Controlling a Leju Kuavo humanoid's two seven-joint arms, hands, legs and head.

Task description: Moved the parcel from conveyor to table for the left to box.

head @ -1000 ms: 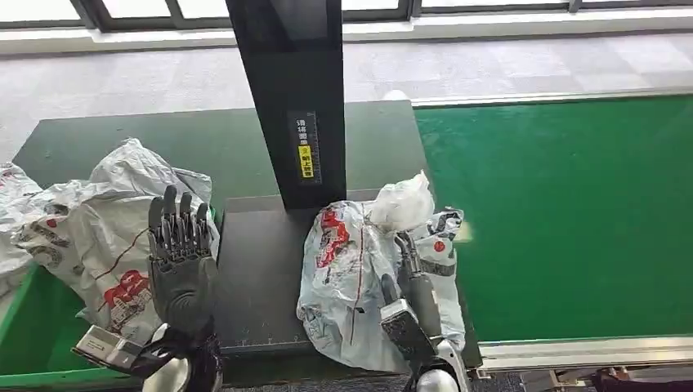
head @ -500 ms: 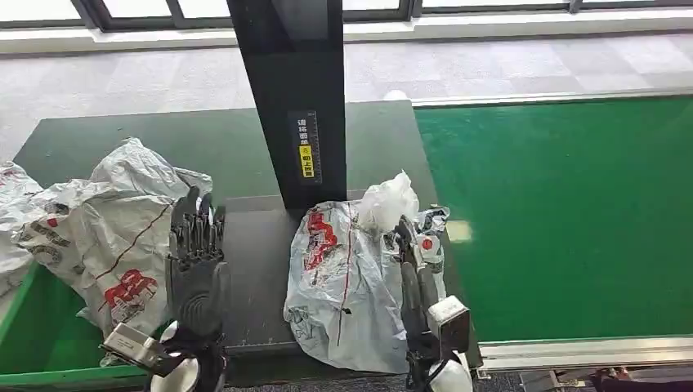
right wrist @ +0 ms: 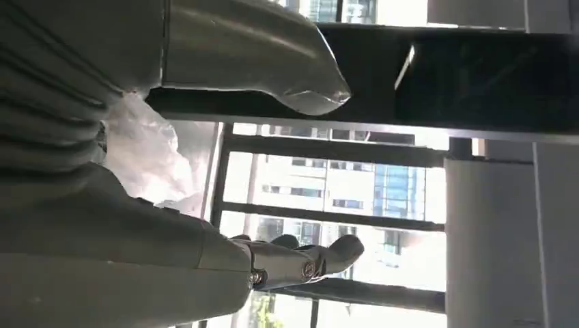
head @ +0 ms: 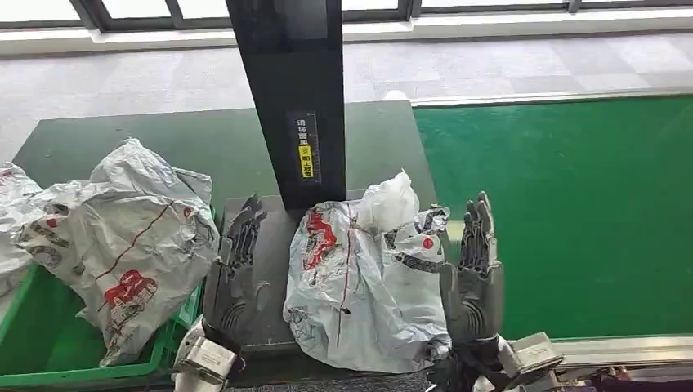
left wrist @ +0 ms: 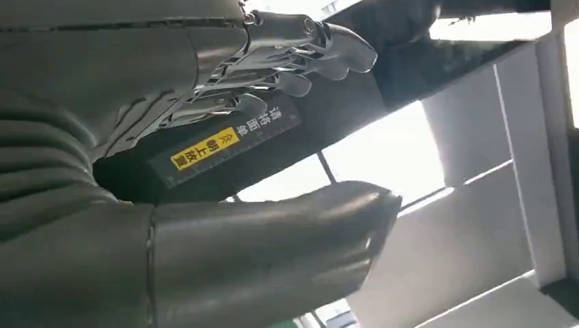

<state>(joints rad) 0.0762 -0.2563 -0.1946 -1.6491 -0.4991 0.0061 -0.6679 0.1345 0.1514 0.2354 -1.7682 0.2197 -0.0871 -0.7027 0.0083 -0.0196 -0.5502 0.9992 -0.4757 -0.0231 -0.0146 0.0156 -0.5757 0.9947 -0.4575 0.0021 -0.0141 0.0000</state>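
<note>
A: Nearest to us, head view. What do we log for the hands?

B: We log the left hand point(head: 233, 273) at about 7 o'clock, raised with palm turned toward the parcel, fingers straight and apart, grasping nothing. The right hand point(head: 474, 273) stands at about 5 o'clock, also raised, fingers extended and spread, released. Its wrist view shows the thumb and fingers point(right wrist: 321, 256) apart with nothing between them; the left wrist view shows the same for the left fingers point(left wrist: 300, 51).

A: And the parcel?

B: We see the parcel point(head: 364, 282), a crumpled white plastic mail bag with red and black print, lying between the two hands on the dark scale platform point(head: 261, 245), its near edge hanging past the platform's front. The left hand is near its left side, apart from it. Whether the right hand touches its right edge we cannot tell.

A: Left of that?

B: At 8 to 9 o'clock we note a green box point(head: 49, 351) with other white printed bags point(head: 114, 237) heaped in and over it, just beside the left hand.

A: Farther out?

B: The green conveyor belt point(head: 572, 212) runs from 3 o'clock. Behind the parcel a black upright post point(head: 294, 82) with a yellow label point(head: 306, 161) rises from the platform toward 12 o'clock. The dark green table point(head: 204, 139) lies behind it, then grey floor point(head: 490, 65)
</note>
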